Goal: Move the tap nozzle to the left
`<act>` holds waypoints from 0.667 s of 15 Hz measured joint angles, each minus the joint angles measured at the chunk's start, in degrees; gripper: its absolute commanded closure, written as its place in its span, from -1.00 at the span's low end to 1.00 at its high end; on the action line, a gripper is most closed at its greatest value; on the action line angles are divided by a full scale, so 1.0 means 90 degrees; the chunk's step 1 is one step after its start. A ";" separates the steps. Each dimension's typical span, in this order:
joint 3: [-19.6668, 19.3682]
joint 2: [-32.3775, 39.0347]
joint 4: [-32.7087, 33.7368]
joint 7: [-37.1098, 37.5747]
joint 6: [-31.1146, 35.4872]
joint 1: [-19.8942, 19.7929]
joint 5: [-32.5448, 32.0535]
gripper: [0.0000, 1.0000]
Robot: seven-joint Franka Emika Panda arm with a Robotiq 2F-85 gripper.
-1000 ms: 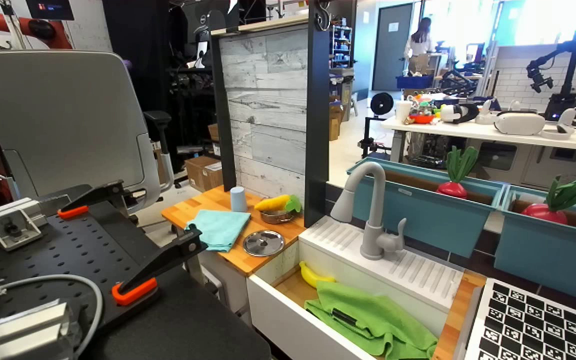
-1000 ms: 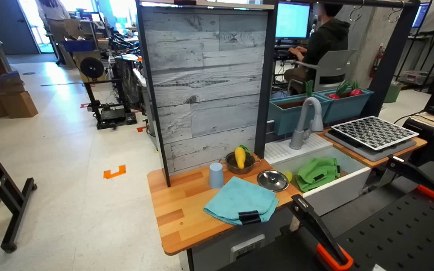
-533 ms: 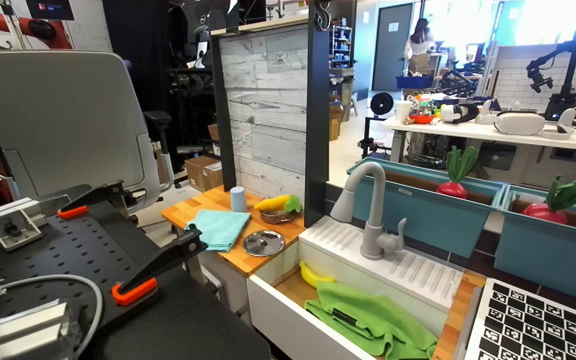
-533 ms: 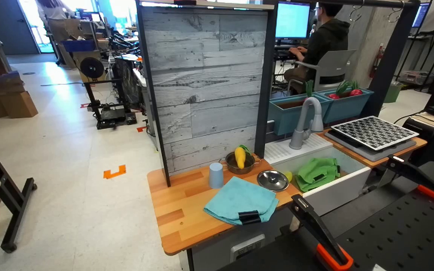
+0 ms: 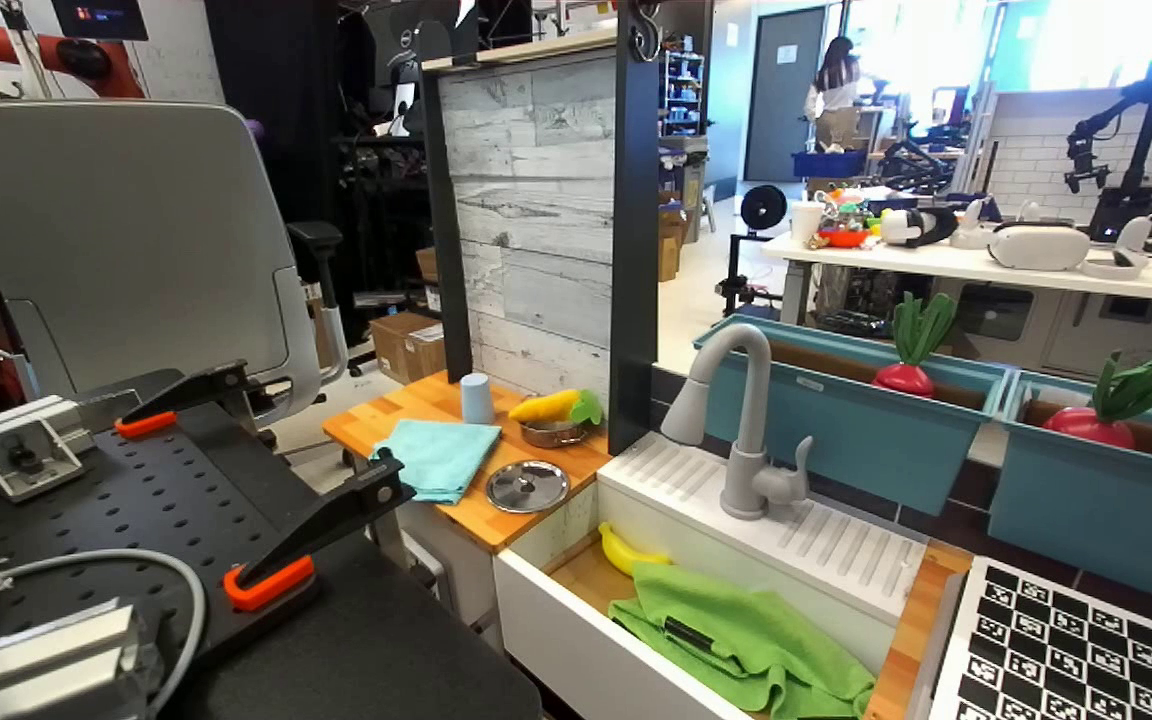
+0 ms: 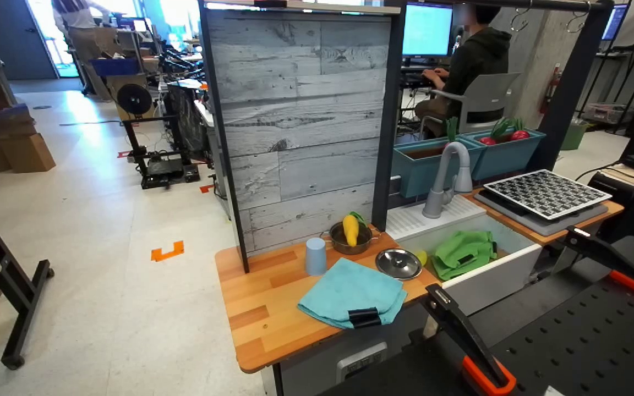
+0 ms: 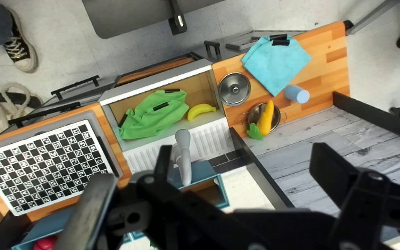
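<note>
Nearest the wrist camera, the gripper (image 7: 241, 152) has its jaws spread wide, with nothing between them. It shows in neither exterior view, so the approach has probably not begun; its fingers (image 7: 163, 158) look well apart from everything on the bench (image 7: 325, 69).

Beyond them, the post (image 7: 264, 180) rises from the bench's back edge and shows in the gap between the fingers. A straight descent could strike it, or jam a finger against the panel (image 7: 295, 161).

Next comes the tap (image 7: 185, 163), standing on the ledge (image 7: 214, 139) along the back edge, its free end hanging toward the front edge. The planter (image 7: 201, 171) sits close behind its arch; a finger brought in low there would likely snag it. Pushing near the upright stem gives poor leverage, so the turn may stall or rock the base (image 5: 744, 490), and catching the lever (image 5: 802, 460) would move the wrong part.

Direction is the bigger trap: the end with the pot (image 7: 254, 114) lies right in the wrist view but left in both exterior views. A push judged from the wrong picture would turn the tap the wrong way.

Farther off, an overlong sweep could topple the cup (image 7: 296, 93). The cloth (image 7: 276, 64), at the front edge, seems least at risk.
</note>
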 measured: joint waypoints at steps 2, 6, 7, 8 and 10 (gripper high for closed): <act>0.0017 0.0371 -0.0033 0.0002 0.0386 0.0000 0.0000 -1.00; 0.0041 0.1242 -0.0126 0.0003 0.1094 -0.0003 -0.0019 -1.00; 0.0046 0.1467 -0.0132 0.0003 0.1247 -0.0004 -0.0019 -1.00; 0.0052 0.1687 -0.0138 0.0003 0.1427 -0.0005 -0.0018 -1.00; 0.0082 0.2115 -0.0140 0.0010 0.1804 -0.0020 -0.0018 -1.00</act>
